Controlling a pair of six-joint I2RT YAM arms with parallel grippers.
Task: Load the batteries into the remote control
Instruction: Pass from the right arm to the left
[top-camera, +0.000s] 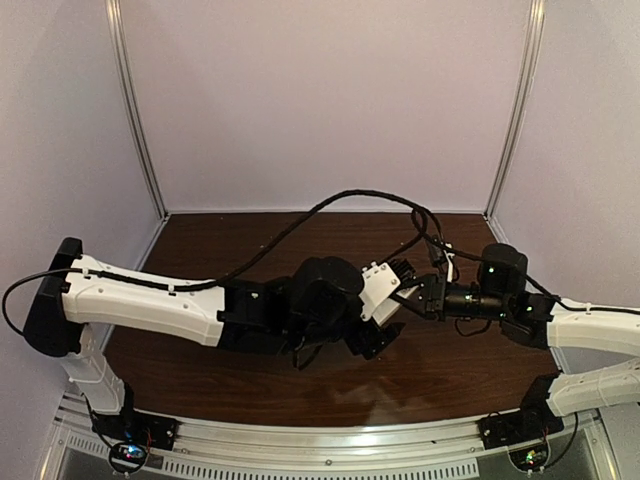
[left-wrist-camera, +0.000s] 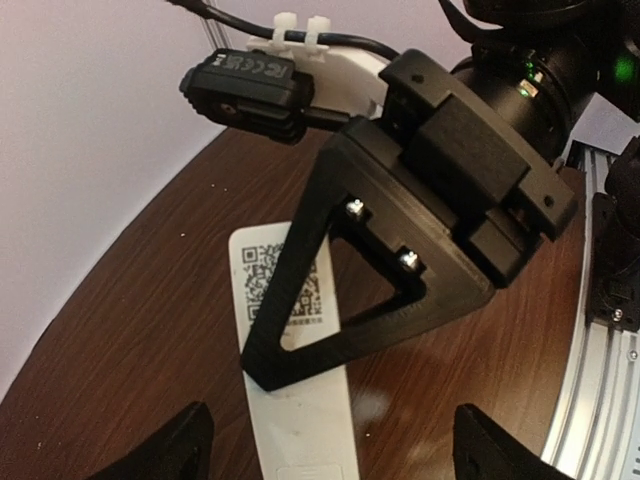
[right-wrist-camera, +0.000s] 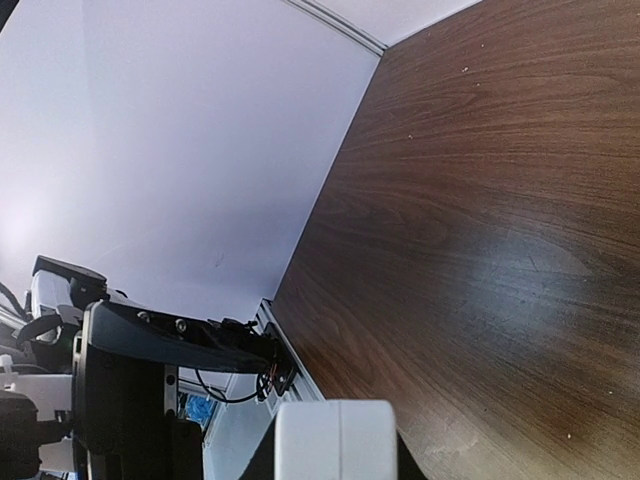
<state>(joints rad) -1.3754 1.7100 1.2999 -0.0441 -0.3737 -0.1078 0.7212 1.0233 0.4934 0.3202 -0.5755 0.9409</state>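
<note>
- Currently my right tool (left-wrist-camera: 290, 350) is clamped across the remote control (left-wrist-camera: 300, 420), over the counter's (left-wrist-camera: 130, 330) middle.
- My left tool (left-wrist-camera: 335, 450) stands apart just beside it.
- The remote is probably light, stiff and slick; I'd grip its long edges.
- I can't see the batteries.

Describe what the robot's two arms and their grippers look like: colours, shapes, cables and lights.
Both the left arm and right arm have white shells with black joints. A black cable arcs above them. The right arm's wrist shows green lights. The right gripper is black, its finger a triangular open frame fixed with two silver screws; the left gripper has black tips.
</note>
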